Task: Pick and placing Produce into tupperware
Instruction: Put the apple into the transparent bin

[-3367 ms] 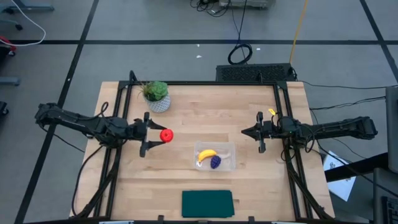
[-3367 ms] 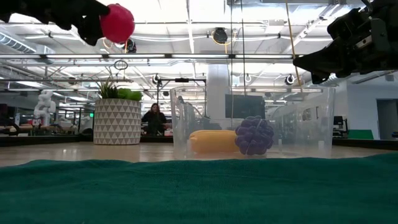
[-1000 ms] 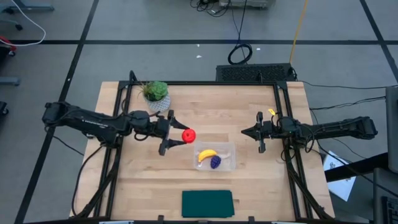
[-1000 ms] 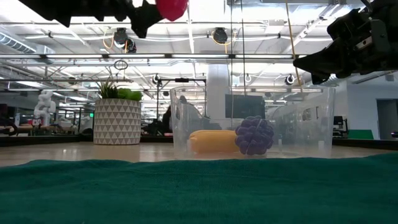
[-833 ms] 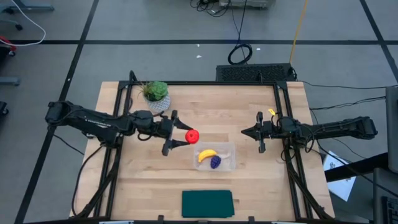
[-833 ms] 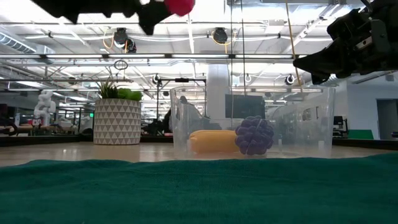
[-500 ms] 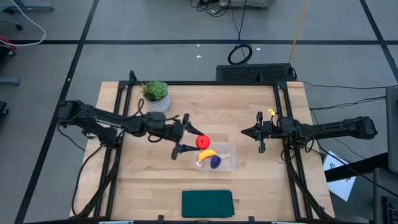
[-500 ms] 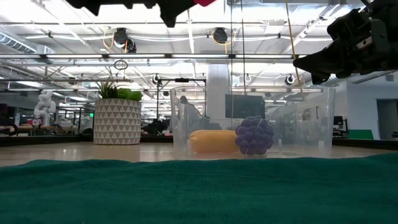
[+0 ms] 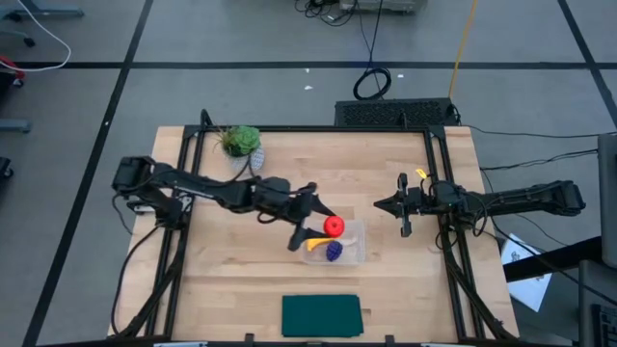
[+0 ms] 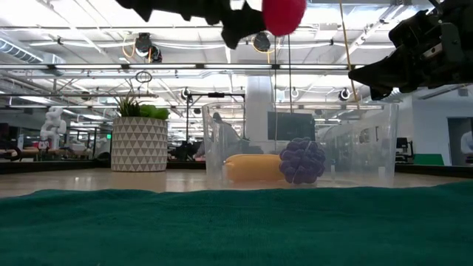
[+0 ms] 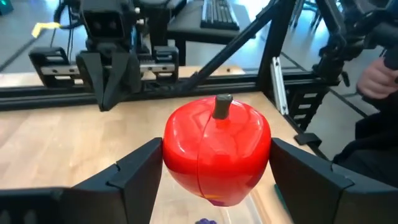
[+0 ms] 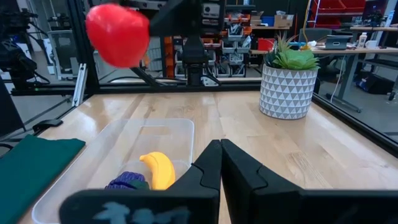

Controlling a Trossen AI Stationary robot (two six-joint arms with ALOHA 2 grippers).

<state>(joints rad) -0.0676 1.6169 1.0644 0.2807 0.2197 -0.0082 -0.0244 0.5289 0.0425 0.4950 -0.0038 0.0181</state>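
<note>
No readable writing anywhere. Left gripper (image 9: 321, 226) pinches the red fruit (image 9: 334, 226), stem up, above the tupperware (image 9: 353, 253), where the banana (image 9: 319, 245) lies lengthwise beside the grapes (image 9: 334, 251). Right gripper (image 9: 399, 208) waits at the table's right side, fingers pressed together.

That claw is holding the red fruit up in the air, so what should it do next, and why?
Probably lower it a little, then let go. The left gripper holds the red fruit high above the tupperware, where the banana and grapes already lie.
</note>
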